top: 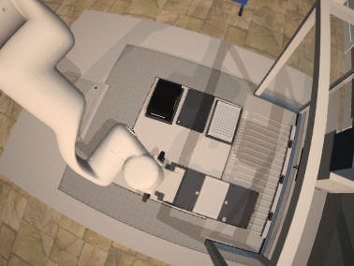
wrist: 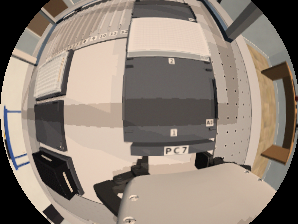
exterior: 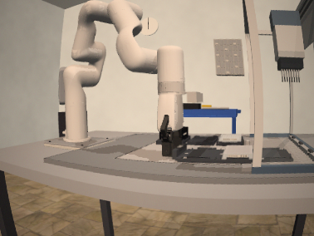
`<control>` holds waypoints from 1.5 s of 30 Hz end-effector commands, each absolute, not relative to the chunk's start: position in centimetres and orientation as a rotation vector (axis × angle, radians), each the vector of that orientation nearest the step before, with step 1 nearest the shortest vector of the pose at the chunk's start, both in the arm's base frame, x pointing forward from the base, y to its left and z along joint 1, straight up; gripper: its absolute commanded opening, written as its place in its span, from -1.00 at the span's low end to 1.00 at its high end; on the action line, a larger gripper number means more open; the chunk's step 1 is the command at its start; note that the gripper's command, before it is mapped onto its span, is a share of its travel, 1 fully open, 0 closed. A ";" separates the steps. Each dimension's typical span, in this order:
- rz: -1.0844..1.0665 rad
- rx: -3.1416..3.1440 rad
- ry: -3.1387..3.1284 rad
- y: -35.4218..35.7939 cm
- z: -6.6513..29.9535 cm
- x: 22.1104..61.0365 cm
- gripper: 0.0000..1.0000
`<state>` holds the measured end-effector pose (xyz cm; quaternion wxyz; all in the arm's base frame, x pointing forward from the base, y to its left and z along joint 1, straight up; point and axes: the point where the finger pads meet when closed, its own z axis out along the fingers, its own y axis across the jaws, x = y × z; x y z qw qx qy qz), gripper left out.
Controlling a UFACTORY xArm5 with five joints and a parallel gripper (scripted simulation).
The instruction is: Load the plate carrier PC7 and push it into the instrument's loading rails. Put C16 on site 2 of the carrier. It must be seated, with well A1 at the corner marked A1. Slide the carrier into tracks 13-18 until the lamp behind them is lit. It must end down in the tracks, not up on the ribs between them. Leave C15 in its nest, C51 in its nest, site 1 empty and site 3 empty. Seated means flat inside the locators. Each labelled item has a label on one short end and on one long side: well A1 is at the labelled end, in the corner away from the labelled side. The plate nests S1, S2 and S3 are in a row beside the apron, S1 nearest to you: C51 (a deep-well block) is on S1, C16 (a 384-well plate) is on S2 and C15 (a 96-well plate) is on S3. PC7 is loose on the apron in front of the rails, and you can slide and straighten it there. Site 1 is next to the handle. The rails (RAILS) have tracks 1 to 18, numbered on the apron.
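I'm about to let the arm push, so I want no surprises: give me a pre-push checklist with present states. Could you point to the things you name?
1. White plate on site 2 of the carrier PC7 (top: pixel 189 189) (wrist: pixel 170 95): ok.
2. Plate seated flat, A1 corner right: cannot tell; its labels are unreadable.
3. Site 1, next to the handle (wrist: pixel 142 149), empty: ok.
4. Black block (top: pixel 164 99) (wrist: pixel 54 175) and other white plate (top: pixel 224 120) (wrist: pixel 50 75) in their nests: ok.
5. Gripper (top: pixel 154 179) (wrist: pixel 173 159) behind the handle, fingers apart: ok.
6. Carrier fully in the rails (top: pixel 262 140) (wrist: pixel 85 25): not ok.
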<state>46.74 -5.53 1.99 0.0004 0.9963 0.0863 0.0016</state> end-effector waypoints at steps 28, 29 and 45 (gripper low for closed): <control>0.012 3.128 0.271 -5.1 2.1 49.7 0.62; 0.012 3.128 0.271 -5.0 2.1 49.8 0.62; 0.012 3.128 0.271 -4.8 2.2 51.2 0.62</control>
